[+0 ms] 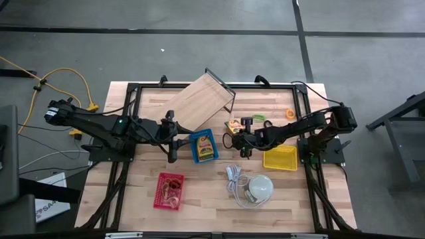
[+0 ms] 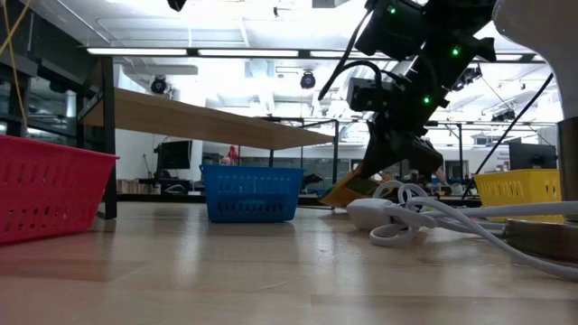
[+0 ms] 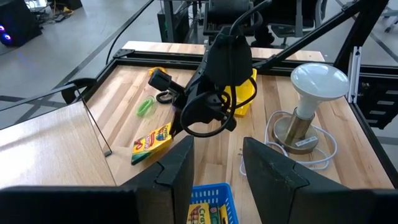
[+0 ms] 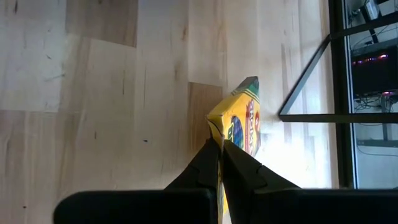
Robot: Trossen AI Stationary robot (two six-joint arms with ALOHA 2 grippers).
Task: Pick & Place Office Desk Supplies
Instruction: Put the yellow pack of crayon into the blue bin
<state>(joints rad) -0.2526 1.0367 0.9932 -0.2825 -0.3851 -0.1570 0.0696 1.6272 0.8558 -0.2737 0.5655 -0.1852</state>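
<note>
Nearest the table's front edge, the red perforated plastic basket (image 1: 169, 191) sits at about seven o'clock from the table's middle, with the white dome lamp and its coiled white cord (image 1: 255, 188) at about five o'clock. A step farther in, the left gripper (image 1: 174, 141) hangs with its fingers spread and nothing between them, just at nine o'clock of the blue plastic basket (image 1: 204, 146), which already holds one yellow-green printed crayon box (image 1: 206, 147). At three o'clock of that basket the right gripper (image 1: 234, 135) has its fingers pressed together, pinching the corner of a second yellow-and-green crayon box (image 4: 239, 121); the yellow plastic basket (image 1: 280, 158) lies just beyond it at four o'clock.

That corner hold looks thin to me. The box could swing or slip out during a carry and drop short of a basket, and the lamp cord nearby could snag a low pass.

The right wrist view alone shows how little of the box sits between the fingers. The left wrist view shows the box tilted, one end near the wood, plus a small green clip-like piece (image 3: 145, 106) on the boards. The overhead view places all three baskets, the tilted wooden board (image 1: 199, 101) at twelve o'clock and a small orange piece (image 1: 290, 113) at two o'clock.
</note>
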